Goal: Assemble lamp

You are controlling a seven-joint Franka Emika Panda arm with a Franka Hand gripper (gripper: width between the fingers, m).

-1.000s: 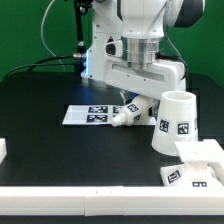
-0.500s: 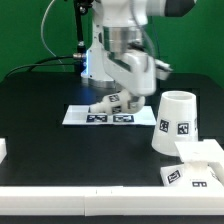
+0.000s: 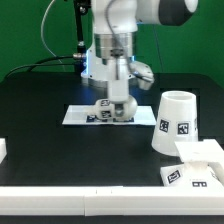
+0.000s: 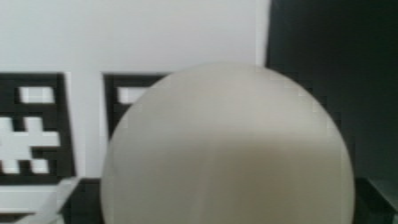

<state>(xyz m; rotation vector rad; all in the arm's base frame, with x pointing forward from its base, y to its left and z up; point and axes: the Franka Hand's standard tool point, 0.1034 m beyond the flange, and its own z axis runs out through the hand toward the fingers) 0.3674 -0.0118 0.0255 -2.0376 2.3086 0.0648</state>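
My gripper (image 3: 118, 106) points down over the marker board (image 3: 78, 114) and is shut on the white round bulb (image 3: 104, 103), which carries a square tag. In the wrist view the bulb (image 4: 222, 150) fills the middle of the picture between the fingertips, with the marker board's tags (image 4: 36, 120) behind it. The large tapered shade (image 3: 176, 122) stands rim down on the black table, to the exterior view's right of the gripper. The stepped square base (image 3: 196, 166) lies in front of the shade at the near right.
A white strip (image 3: 90, 195) edges the table's front. A small white block (image 3: 3, 149) sits at the left edge. The arm's base and cables stand behind the marker board.
The gripper with the bulb has moved toward the exterior view's left, away from the shade, and swivelled over the marker board. Shade and base have not moved.
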